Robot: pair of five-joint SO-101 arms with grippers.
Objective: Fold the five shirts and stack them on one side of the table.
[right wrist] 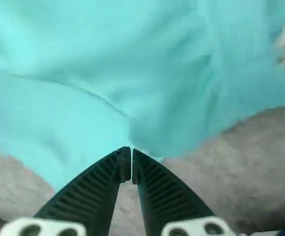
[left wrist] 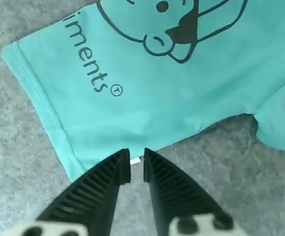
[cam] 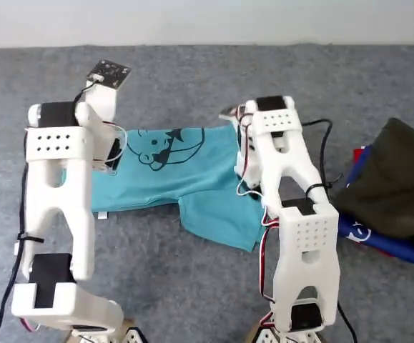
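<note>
Left claw (left wrist: 136, 164) of mine hangs at the hem of the teal shirt (left wrist: 181, 98), jaws parted by a slit. That shirt lies folded in half lengthwise on the grey bench (cam: 192, 286) between my arms. Right claw (right wrist: 131, 158) is closed at another edge of it; whether it pinches cloth I cannot tell. Beyond my right arm, a dark olive shirt (cam: 400, 179) lies on a blue shirt (cam: 378, 239).

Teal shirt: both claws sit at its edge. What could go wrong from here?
The right claw is closed right at the edge of the teal shirt, so it may have missed the cloth, or any it holds may slip out. The left claw, barely open at the hem, could miss the fabric. The right arm stands close to the stacked shirts and might nudge them.
</note>
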